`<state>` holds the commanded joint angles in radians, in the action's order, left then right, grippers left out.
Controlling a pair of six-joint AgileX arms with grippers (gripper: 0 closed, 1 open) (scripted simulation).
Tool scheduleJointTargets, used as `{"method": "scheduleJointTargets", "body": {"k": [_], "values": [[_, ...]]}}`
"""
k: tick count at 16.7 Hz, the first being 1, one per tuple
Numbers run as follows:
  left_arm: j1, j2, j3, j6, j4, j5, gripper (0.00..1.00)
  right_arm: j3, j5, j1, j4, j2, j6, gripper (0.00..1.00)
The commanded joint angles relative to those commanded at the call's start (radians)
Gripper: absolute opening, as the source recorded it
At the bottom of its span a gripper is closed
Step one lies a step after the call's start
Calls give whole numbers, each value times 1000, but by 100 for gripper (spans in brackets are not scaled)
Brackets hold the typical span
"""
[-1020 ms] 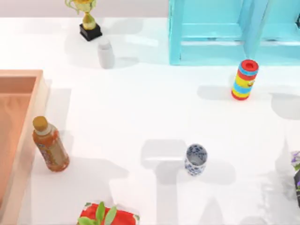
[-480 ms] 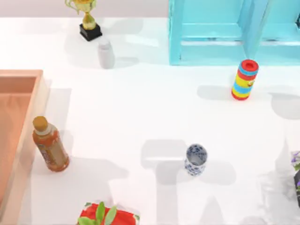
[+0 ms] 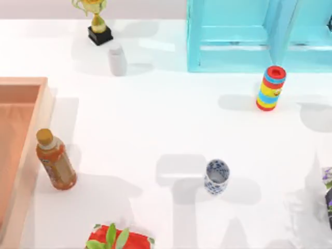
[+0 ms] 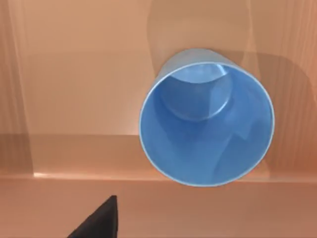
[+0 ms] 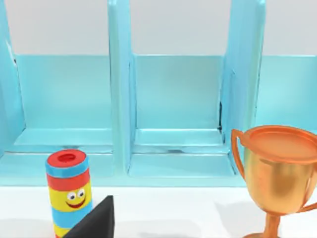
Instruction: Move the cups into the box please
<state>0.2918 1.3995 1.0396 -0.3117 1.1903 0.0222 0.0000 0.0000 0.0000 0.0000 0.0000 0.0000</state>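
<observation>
1 blue cup (image 4: 206,117) is sitting upright inside the box (image 3: 21,111), delivered. 1 patterned cup (image 3: 216,176) is waiting mid-surface. Either hand's spread: cannot tell.

We see a white table (image 3: 145,119). On it, at the left edge, lies the wooden box (image 3: 32,150), with a brown bottle (image 3: 55,161) just beside its rim. The patterned cup (image 3: 216,176) stands near the middle. At the back sit a trophy (image 3: 97,23), a small white bottle (image 3: 116,58), the turquoise cabinet (image 3: 244,36) and a striped cylinder (image 3: 271,88).
</observation>
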Motion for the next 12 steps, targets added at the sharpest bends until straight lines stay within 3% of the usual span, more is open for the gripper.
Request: {"method": "scheduleJointTargets", "body": {"k": [6,12], "values": [[-5,1,287,5,285,0,100,0,0,0,0,0,0,100],[-3,0,324,7,321,1,100,0,0,0,0,0,0,100]]}}
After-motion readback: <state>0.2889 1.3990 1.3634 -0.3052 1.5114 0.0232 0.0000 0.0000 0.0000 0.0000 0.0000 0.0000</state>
